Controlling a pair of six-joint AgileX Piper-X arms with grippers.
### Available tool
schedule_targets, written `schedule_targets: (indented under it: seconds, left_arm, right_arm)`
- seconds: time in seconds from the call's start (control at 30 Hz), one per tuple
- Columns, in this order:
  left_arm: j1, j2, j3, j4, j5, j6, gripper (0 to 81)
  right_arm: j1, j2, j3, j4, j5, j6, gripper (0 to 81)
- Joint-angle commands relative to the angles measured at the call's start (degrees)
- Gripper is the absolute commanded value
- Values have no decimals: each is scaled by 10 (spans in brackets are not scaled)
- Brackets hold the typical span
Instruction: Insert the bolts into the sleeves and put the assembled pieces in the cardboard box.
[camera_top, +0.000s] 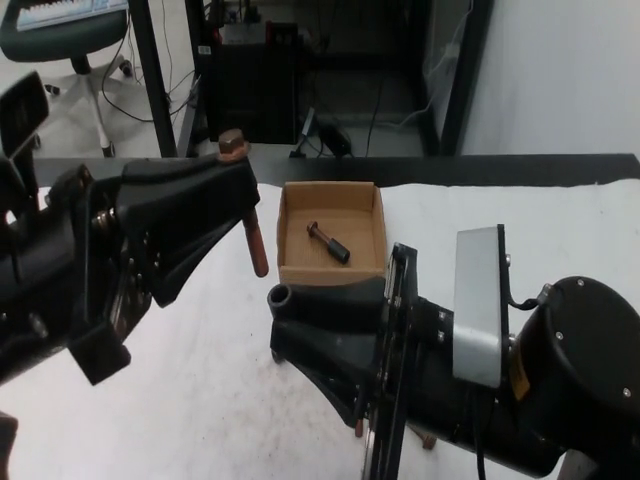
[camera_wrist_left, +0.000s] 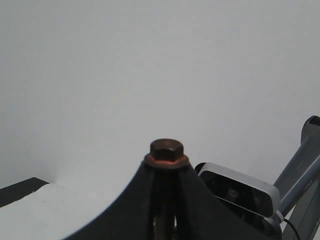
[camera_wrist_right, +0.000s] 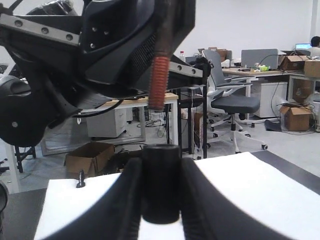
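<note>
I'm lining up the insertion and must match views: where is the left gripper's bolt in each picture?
High view: bolt upright, left of the cardboard box, tip above the sleeve.
Left wrist view: its hex head pokes out of the left gripper.
Right wrist view: threaded end hangs over the sleeve.
Shared landmark: the left gripper clamping it.

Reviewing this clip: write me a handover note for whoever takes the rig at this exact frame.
Left hand: shut on a bolt, head up, threads pointing down.
Right hand: shut on a black sleeve, just below the bolt's threaded end, with a gap between them.
Cardboard box: one assembled piece lies inside.
Done: one piece boxed.
Left: put this bolt into the sleeve, then place the pair in the box.
</note>
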Motion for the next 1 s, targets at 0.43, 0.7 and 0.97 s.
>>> schedule_targets:
  seconds: [0.43, 0.7, 0.97]
  left_arm:
    - [-27, 16, 1, -11, 21, 39, 3]
    - [-34, 26, 1, -11, 21, 48, 3]
    - [-34, 26, 1, -17, 21, 51, 3]
  right_arm:
    - [1, -5, -21, 6, -17, 56, 8]
    - [1, -5, -38, 19, -17, 53, 8]
    - [-1, -5, -38, 34, -17, 52, 8]
